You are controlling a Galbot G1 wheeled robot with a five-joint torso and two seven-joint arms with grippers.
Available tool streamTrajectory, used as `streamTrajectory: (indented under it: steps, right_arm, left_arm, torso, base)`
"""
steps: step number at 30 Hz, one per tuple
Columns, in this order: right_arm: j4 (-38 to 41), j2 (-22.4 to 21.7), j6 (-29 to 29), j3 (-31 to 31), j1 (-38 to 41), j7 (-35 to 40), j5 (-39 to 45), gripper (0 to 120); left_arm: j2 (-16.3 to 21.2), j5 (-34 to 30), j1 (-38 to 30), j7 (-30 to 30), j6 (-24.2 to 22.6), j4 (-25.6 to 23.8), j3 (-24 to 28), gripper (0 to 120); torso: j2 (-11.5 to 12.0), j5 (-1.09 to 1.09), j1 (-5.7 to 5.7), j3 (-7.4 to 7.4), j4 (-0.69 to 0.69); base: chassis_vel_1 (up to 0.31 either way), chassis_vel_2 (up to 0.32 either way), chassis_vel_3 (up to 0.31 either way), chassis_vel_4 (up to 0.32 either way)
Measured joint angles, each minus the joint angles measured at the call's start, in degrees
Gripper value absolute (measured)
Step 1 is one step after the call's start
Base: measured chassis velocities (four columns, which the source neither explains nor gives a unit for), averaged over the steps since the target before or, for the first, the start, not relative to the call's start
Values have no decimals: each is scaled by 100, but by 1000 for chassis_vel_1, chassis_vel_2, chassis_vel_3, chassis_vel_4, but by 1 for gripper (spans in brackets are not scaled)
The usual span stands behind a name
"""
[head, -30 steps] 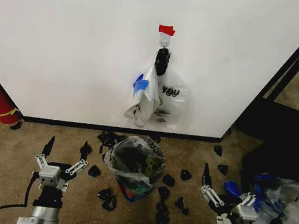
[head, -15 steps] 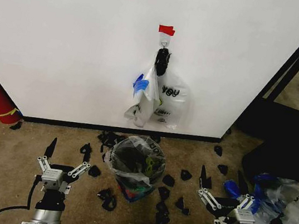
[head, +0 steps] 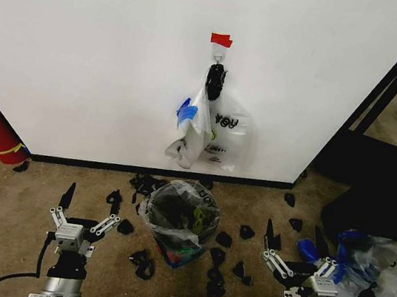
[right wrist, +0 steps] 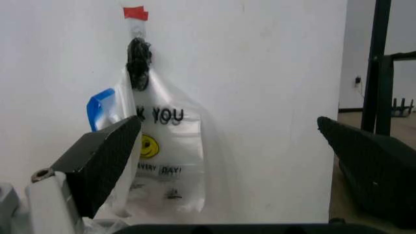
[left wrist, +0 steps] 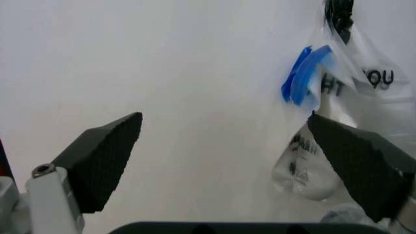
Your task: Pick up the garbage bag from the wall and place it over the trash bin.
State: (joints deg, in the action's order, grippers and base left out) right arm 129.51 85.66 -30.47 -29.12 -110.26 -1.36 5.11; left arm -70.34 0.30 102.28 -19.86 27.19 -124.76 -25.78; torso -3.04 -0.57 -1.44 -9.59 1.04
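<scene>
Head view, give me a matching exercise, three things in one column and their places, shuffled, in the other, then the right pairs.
Things:
1. garbage bag
2. trash bin
3. left tool

Places:
A. well above the carpet, on the bin's left side
B. hanging from the hook on the wall
C. on the carpet below the hanging bags

Pairs: 1-B, 2-C, 3-A

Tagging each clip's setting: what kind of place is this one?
Probably an indoor test corner, staged rather than a home: bags hang on a bare white wall under red tape, above a lined trash bin on carpet with black scraps.
</scene>
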Motion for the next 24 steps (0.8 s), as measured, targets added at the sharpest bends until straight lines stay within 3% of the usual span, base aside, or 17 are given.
streamTrajectory:
  steps: [24]
  right_arm:
    - [-6,-1,7,1,3,-3,9,100]
  left_arm:
    - [1,-5,0,1,-9,-5,1,100]
  torso:
    - [0,0,-1,0,0]
  base:
    - [0,0,0,0]
